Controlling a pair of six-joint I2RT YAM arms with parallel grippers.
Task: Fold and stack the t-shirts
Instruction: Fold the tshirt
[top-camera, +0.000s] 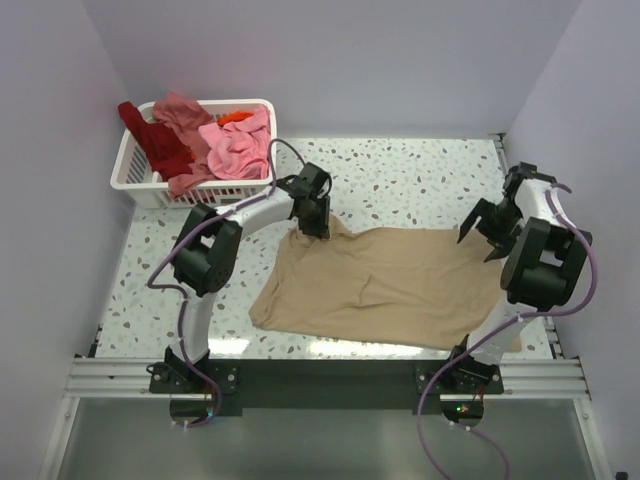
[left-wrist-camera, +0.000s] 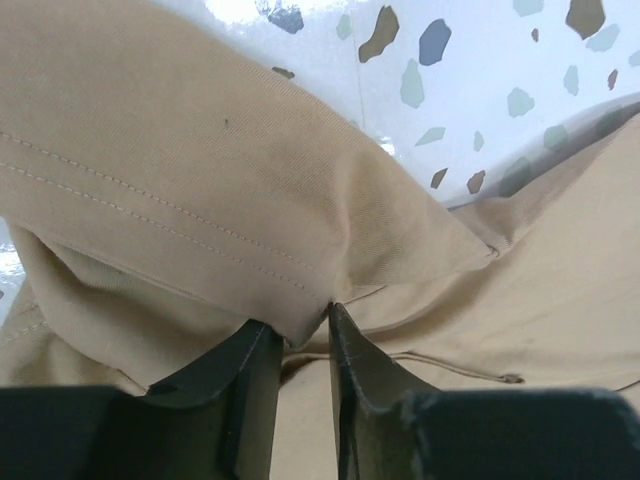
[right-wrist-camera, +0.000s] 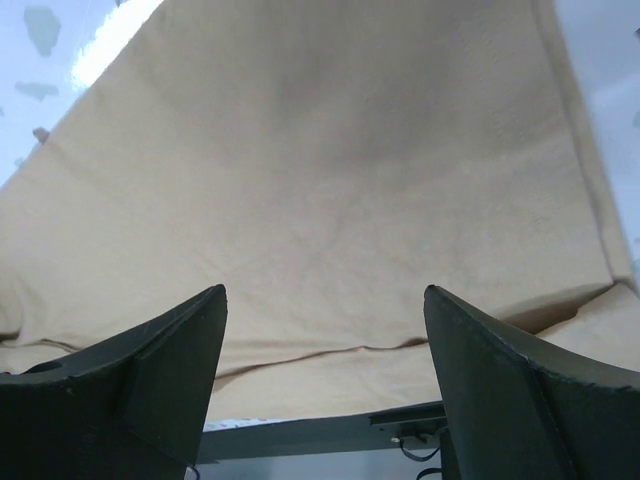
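A large tan t-shirt (top-camera: 390, 285) lies spread on the speckled table, somewhat rumpled. My left gripper (top-camera: 318, 232) is at its far left corner. In the left wrist view a stitched hem fold of the tan t-shirt (left-wrist-camera: 200, 170) is pinched between the tips of the left gripper (left-wrist-camera: 300, 325). My right gripper (top-camera: 482, 240) hovers open above the shirt's right edge. In its wrist view the right gripper (right-wrist-camera: 325, 290) has nothing between its fingers and the tan t-shirt (right-wrist-camera: 320, 180) lies flat below. Pink (top-camera: 240, 145), salmon (top-camera: 180, 115), dark red (top-camera: 155, 140) and orange (top-camera: 235, 117) t-shirts sit in the basket.
The white slatted basket (top-camera: 130, 172) stands at the table's far left corner, just behind the left arm. Speckled tabletop (top-camera: 420, 180) shows behind the shirt. White walls close in on three sides. A metal rail (top-camera: 330, 375) runs along the near edge.
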